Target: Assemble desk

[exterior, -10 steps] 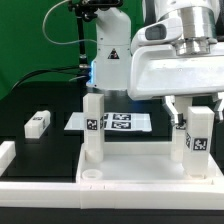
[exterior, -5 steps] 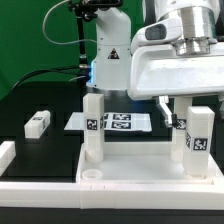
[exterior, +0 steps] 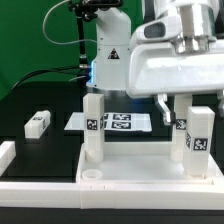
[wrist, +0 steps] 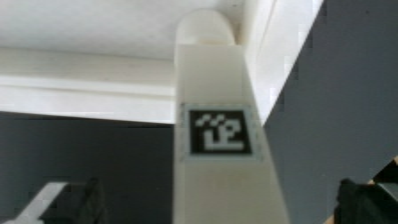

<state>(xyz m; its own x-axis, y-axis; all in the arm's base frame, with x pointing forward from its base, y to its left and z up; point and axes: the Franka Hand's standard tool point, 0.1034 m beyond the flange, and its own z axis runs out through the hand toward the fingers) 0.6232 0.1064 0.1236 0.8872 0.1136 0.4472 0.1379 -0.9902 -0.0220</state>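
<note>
Opened wider, the gripper point(exterior: 191, 105) straddles an upright leg point(exterior: 196, 142) from above.

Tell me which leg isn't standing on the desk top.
The small leg lying flat on the black table, at the exterior view's left. The middle leg and the two legs at that view's right stand upright on the desk top.

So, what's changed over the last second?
The gripper opened wider, letting go of an upright leg on the exterior view's right. That leg, the other upright legs, the desk top, the loose leg and the marker board stayed put.
</note>
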